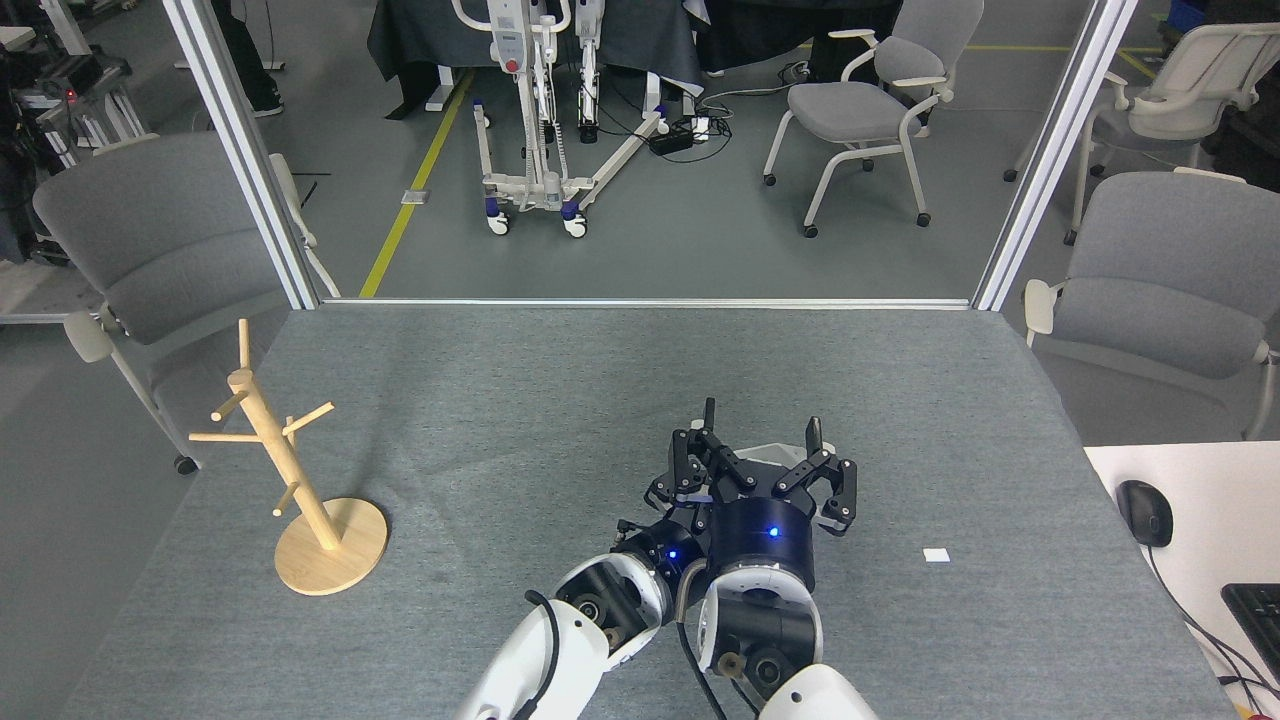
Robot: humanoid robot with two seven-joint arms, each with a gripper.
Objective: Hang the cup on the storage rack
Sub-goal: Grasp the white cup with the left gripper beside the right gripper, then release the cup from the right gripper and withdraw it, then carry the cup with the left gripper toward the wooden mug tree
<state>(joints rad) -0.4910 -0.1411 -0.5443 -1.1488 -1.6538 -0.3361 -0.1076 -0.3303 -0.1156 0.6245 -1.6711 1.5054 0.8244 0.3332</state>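
Observation:
The white cup (770,453) shows only as a thin pale sliver at the middle of the table, mostly hidden behind my right gripper (762,421). That gripper stands open, its two black fingers pointing up and spread on either side of the sliver. My left gripper (678,478) reaches in beneath the right one, dark and partly covered, so its state is unclear. The storage rack (288,465), a light wooden post with thin pegs on a round disc base, stands upright near the table's left edge, far from both grippers.
A small white tag (936,555) lies on the grey table (520,400) right of my arms. A white desk with a black mouse (1144,512) and a keyboard adjoins the right edge. Grey chairs stand beyond the table's sides.

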